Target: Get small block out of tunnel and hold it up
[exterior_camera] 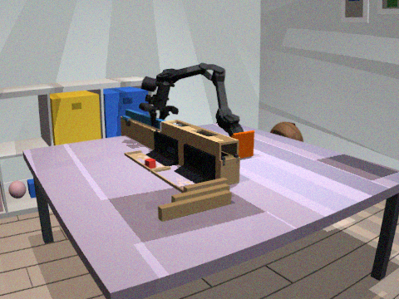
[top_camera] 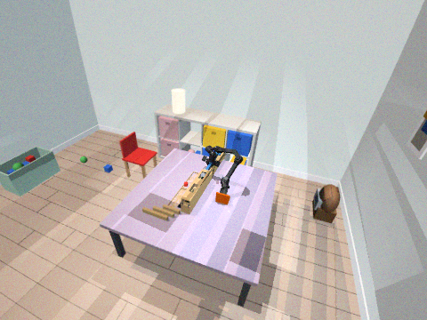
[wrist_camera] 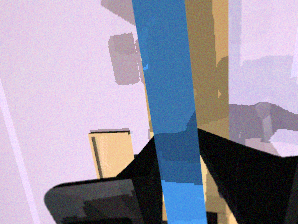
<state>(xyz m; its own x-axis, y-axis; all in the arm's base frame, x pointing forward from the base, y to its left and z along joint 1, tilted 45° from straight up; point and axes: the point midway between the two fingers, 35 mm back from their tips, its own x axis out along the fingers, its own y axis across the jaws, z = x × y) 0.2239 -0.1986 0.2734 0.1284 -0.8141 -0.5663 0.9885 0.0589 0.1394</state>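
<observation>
Playroom, by my read: toy bin point(top_camera: 33, 178), 1 small red chair point(top_camera: 139, 153), colored cube drawers point(top_camera: 240, 141) point(exterior_camera: 76, 118).

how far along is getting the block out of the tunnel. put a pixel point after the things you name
The black claw point(top_camera: 213, 164) point(exterior_camera: 160, 120) point(wrist_camera: 177, 142) has closed on the long blue bar-shaped handle point(exterior_camera: 139, 116) point(wrist_camera: 170, 70), so the grip looks done. Sliding the cage seems to be in hand. Left: draw the block out of the tan wooden tunnel point(top_camera: 198, 188) point(exterior_camera: 199, 137) and lift it; no block shows raised in the claw.
</observation>
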